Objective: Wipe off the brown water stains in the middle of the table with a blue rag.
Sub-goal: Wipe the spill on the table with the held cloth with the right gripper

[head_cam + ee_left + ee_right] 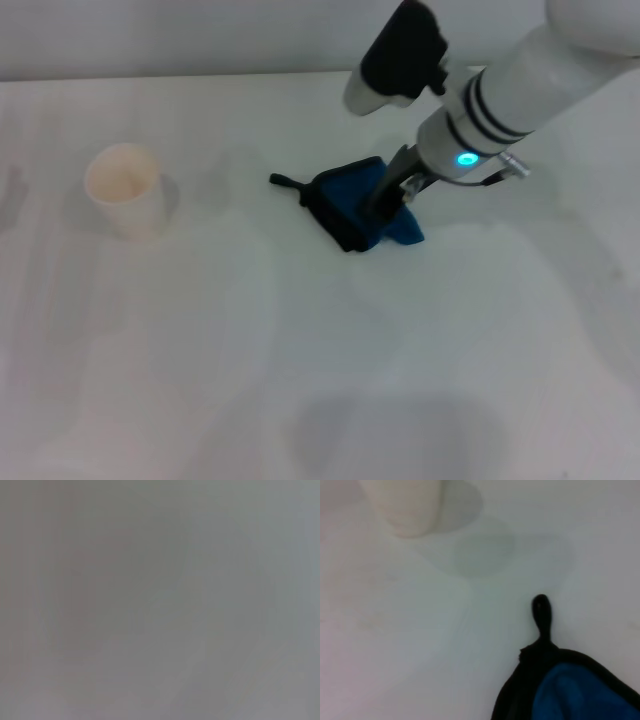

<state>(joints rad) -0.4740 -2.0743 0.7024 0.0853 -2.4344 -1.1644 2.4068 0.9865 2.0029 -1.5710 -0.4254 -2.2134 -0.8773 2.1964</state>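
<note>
We see the white glossy table point(200, 380), faint wet sheen mid-surface, the rag point(350, 200) right of centre, the right gripper point(392, 200) pinching it against the tabletop, the cup point(127, 188) well left, left arm unseen.

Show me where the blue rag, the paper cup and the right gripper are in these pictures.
blue rag point(352, 192): head view, on the blue cloth left of the fingers.
paper cup point(128, 195): head view, on its side wall.
right gripper point(392, 200): head view, between the fingertips pressing on the rag.
</note>
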